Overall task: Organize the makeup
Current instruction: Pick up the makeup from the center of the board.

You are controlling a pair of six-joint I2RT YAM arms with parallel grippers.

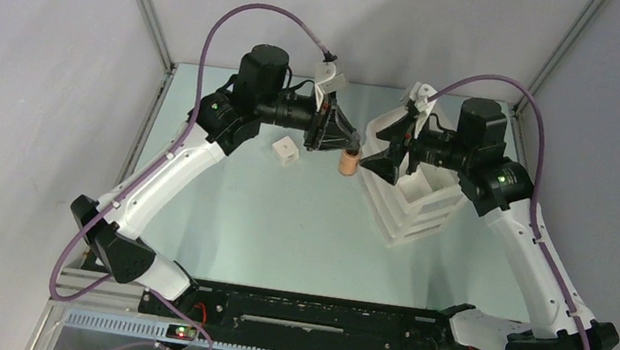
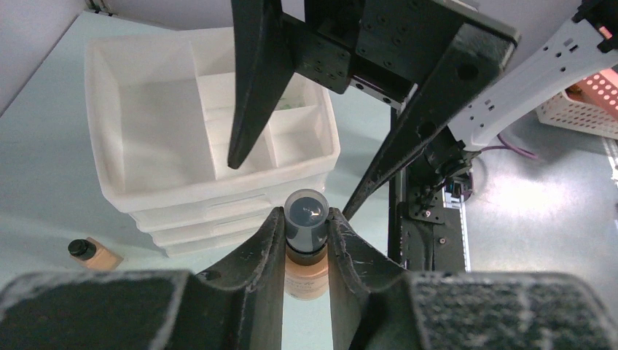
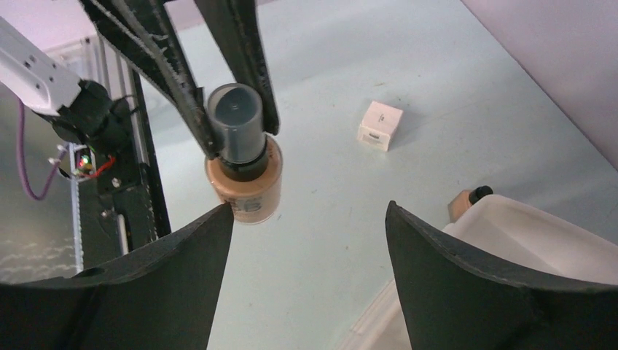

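My left gripper [image 1: 347,140] is shut on the dark cap of a beige bottle [image 1: 348,164], which it holds upright just left of the white drawer organizer [image 1: 415,209]. In the left wrist view the fingers [image 2: 270,240] clamp the cap [image 2: 306,215]. My right gripper [image 1: 376,161] is open and empty, facing that bottle [image 3: 244,171] from the organizer's side. The bottle is held above the table. A second beige black-capped bottle [image 2: 95,253] stands near the organizer's base [image 3: 466,203]. A small white box [image 1: 286,150] sits on the table to the left [image 3: 380,125].
The organizer's top tray [image 2: 102,80] has several open compartments. Its rim [image 3: 525,240] lies under my right gripper [image 3: 310,211]. A pink and white basket [image 2: 583,102] stands off the table's side. The arms' black base rail [image 1: 297,314] runs along the near edge.
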